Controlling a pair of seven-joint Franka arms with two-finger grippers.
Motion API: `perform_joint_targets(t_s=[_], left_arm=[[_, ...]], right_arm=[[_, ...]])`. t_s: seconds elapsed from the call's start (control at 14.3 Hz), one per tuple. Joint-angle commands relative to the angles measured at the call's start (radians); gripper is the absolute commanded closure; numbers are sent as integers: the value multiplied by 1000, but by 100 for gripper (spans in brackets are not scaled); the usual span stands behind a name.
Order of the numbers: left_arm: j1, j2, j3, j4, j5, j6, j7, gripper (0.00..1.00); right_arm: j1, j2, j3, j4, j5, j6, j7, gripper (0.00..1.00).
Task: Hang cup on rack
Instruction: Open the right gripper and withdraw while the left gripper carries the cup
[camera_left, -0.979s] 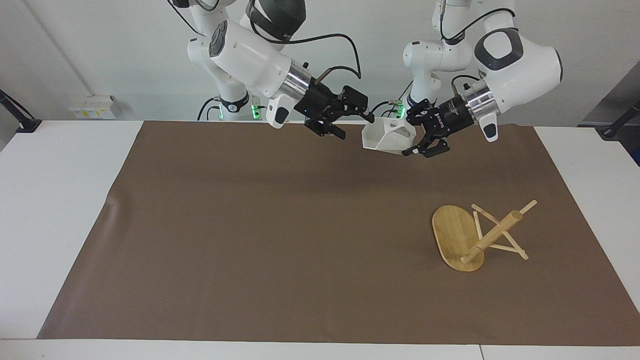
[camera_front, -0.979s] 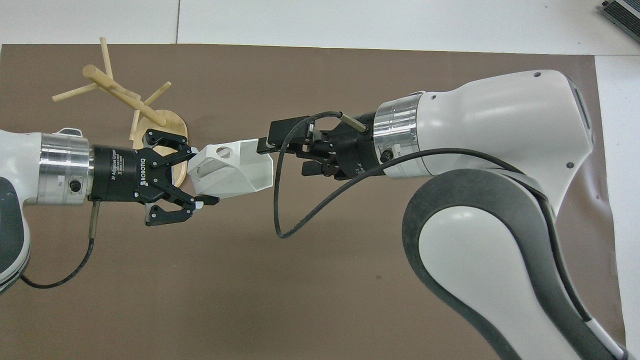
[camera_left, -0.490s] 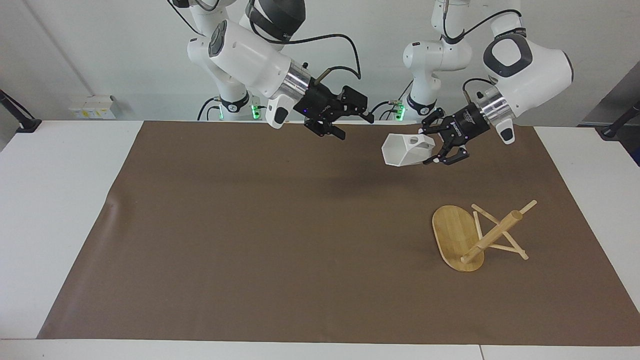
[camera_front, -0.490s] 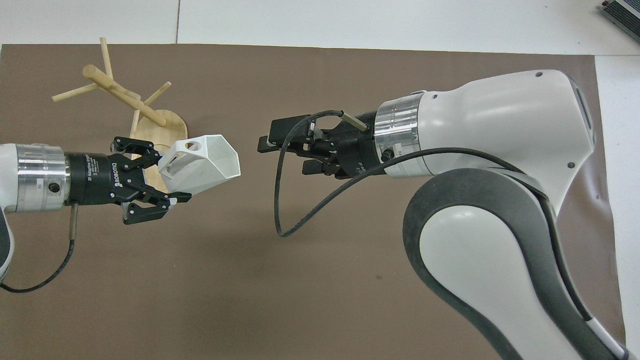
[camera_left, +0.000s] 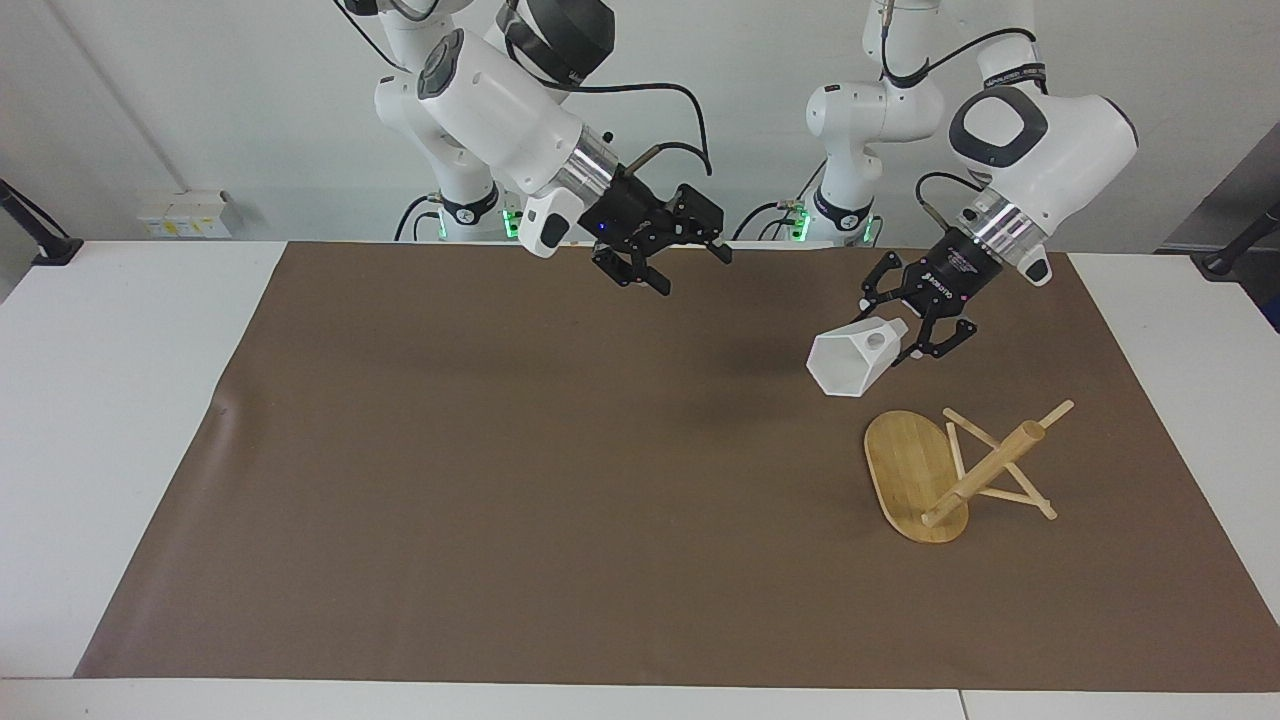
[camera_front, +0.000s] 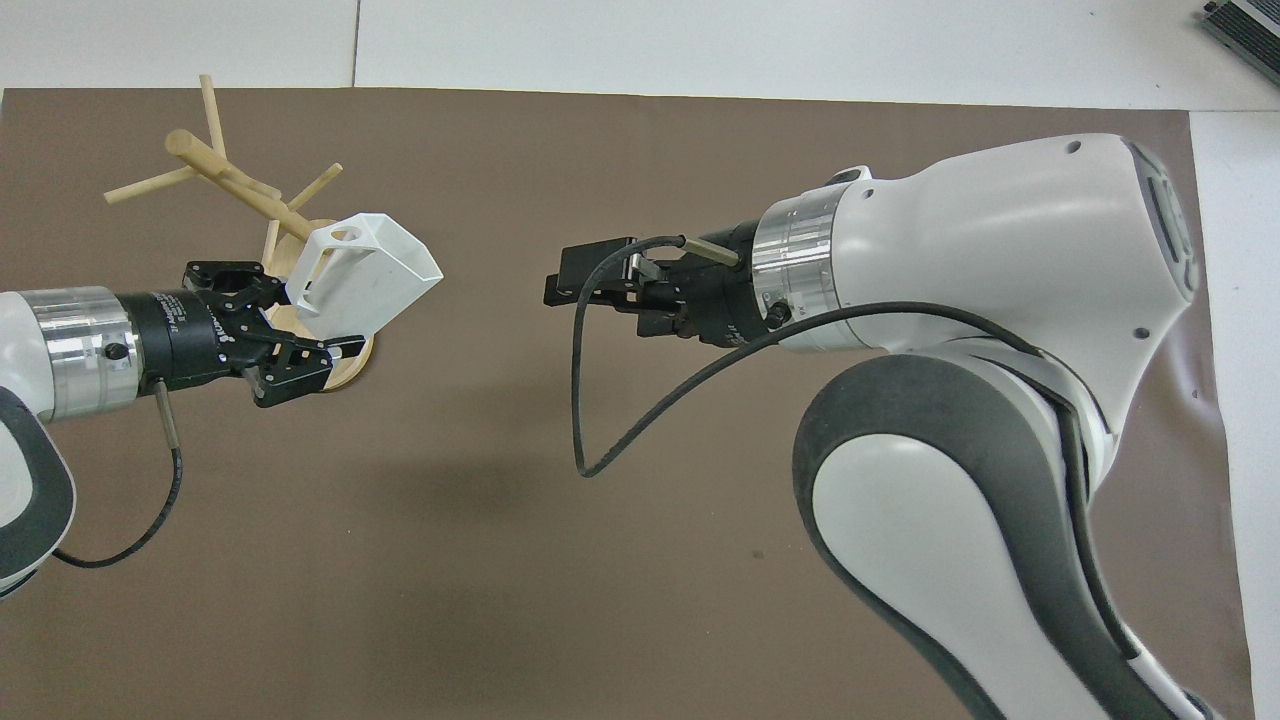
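The left claw (camera_left: 925, 340) is clamped on the cup (camera_left: 848, 365), up in the air at the rack's (camera_left: 915, 475) 11 o'clock. The cup could bump a thin peg and tip the rack. The right claw (camera_left: 665, 262) waits, wide apart.

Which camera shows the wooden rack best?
The facing view: the whole rack shows there, with oval base, post and pegs unobstructed. In the overhead view the cup and the left gripper cover much of its base; post and pegs still show.
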Motion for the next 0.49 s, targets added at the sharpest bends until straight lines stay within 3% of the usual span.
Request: perform_joint_targets(t_s=[0.0, 0.21, 0.42], left_arm=[[-11, -18, 4, -36, 19, 82, -70, 100], [-15, 8, 3, -35, 19, 158, -136, 100], [-40, 47, 3, -30, 19, 232, -200, 100]], right_arm=[[-14, -18, 2, -19, -42, 20, -50, 0], [-21, -17, -6, -19, -90, 18, -116, 0], [-22, -15, -20, -19, -217, 18, -168, 0]])
